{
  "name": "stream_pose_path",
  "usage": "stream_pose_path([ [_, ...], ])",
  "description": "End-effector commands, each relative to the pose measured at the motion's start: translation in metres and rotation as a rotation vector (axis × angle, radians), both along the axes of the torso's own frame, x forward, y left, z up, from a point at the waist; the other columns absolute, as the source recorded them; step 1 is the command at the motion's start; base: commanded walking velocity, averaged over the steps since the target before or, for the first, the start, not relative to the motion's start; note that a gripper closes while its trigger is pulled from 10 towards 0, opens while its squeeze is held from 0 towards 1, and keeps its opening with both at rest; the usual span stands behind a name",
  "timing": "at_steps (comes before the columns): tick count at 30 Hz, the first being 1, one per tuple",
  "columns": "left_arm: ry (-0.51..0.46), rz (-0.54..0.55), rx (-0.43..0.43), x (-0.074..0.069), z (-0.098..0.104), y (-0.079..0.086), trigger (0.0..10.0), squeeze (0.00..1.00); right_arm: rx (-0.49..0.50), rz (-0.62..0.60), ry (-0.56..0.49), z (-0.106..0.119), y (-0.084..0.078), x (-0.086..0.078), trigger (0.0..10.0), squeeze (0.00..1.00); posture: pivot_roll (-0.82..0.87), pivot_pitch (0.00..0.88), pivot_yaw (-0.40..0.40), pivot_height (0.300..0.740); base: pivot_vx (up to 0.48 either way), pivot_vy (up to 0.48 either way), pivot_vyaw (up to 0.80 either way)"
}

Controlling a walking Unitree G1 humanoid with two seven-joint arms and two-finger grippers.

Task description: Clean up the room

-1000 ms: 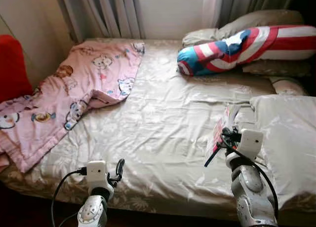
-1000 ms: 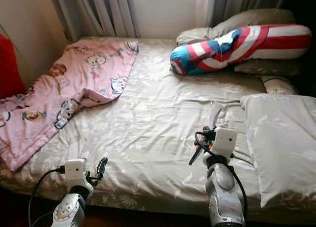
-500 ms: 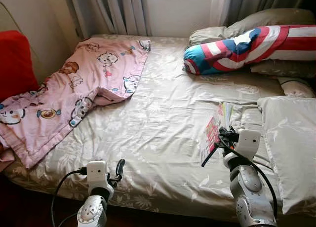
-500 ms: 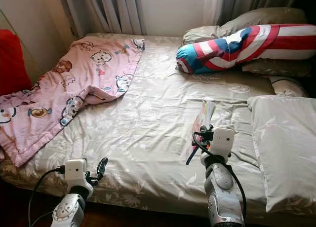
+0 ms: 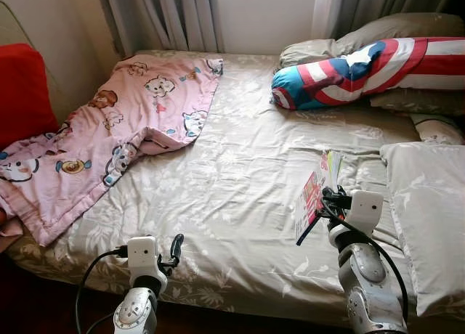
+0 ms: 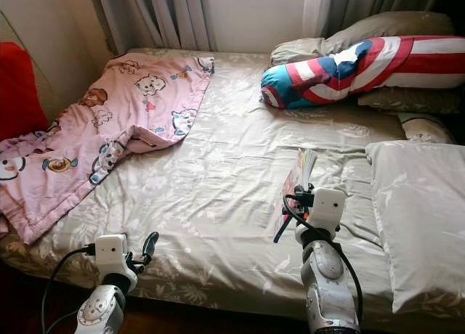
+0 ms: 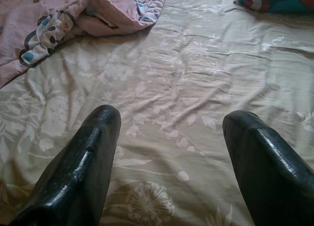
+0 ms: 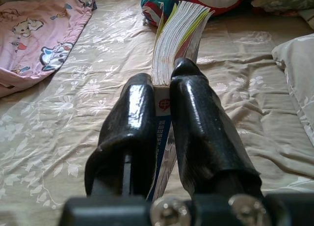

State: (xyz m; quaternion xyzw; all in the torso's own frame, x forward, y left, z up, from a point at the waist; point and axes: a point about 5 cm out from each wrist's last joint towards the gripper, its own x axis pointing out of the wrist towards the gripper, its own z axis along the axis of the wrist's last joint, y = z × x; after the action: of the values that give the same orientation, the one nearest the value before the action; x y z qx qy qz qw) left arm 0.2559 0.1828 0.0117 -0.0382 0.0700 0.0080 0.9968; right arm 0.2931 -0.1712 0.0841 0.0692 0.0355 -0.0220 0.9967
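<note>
Beige floral-print bedsheet [image 5: 232,181] covers the bed across the room's width, creased throughout; grey curtains [image 5: 167,14] hang along the far wall.

Pink cartoon-print blanket [image 5: 109,131], 1 item: far left of the bed, rumpled, 1 corner folded over, its near edge trailing off the bed's left side.

Red cushion [image 5: 25,91], 1 item: left of the bed, beside the blanket.

Striped red, white and blue bolster [image 5: 363,69], 1 item: far right, lying against beige pillows [image 5: 392,33].

Large beige pillow [image 5: 429,210], 1 item: near right, just beside the right arm.

Magazine [image 8: 177,37], 1 item: held upright above the sheet, right of centre, pages fanned at the top.

Right gripper [image 8: 164,100]: both fingers clamped on the magazine's lower edge.

Left gripper [image 7: 167,137]: near left, low over the sheet at the bed's near edge, fingers spread apart, holding nothing.
</note>
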Motion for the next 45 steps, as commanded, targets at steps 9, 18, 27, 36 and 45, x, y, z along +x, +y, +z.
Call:
stream_pose_path([
  [9,0.003,0.008,0.000,-0.0030,-0.0006,0.0030,10.0,0.00,0.005,0.017,-0.020,0.0043,0.0033,0.0015,10.0,0.00,-0.04,0.097,0.029,0.740,0.300,0.000,0.00],
  [18,0.001,0.015,0.002,-0.0035,-0.0003,0.0036,10.0,0.00,0.009,0.016,-0.022,0.0043,0.0034,0.0019,10.0,0.00,-0.04,0.099,0.029,0.740,0.211,0.000,0.00],
  [27,-0.005,0.014,0.002,-0.0053,0.0006,0.0042,10.0,0.00,0.014,0.016,-0.026,0.0040,0.0039,0.0009,10.0,0.00,-0.04,0.101,0.029,0.740,0.000,0.000,0.00],
  [36,-0.018,0.016,0.002,-0.0054,0.0034,0.0044,10.0,0.00,0.009,0.058,-0.007,0.0010,0.0074,0.0003,10.0,0.00,-0.05,0.100,0.034,0.740,0.000,0.000,0.00],
  [45,-0.022,0.009,0.000,-0.0043,0.0051,0.0027,10.0,0.00,-0.014,0.097,0.014,-0.0019,0.0117,0.0010,10.0,0.00,-0.05,0.092,0.037,0.700,0.000,0.000,0.00],
])
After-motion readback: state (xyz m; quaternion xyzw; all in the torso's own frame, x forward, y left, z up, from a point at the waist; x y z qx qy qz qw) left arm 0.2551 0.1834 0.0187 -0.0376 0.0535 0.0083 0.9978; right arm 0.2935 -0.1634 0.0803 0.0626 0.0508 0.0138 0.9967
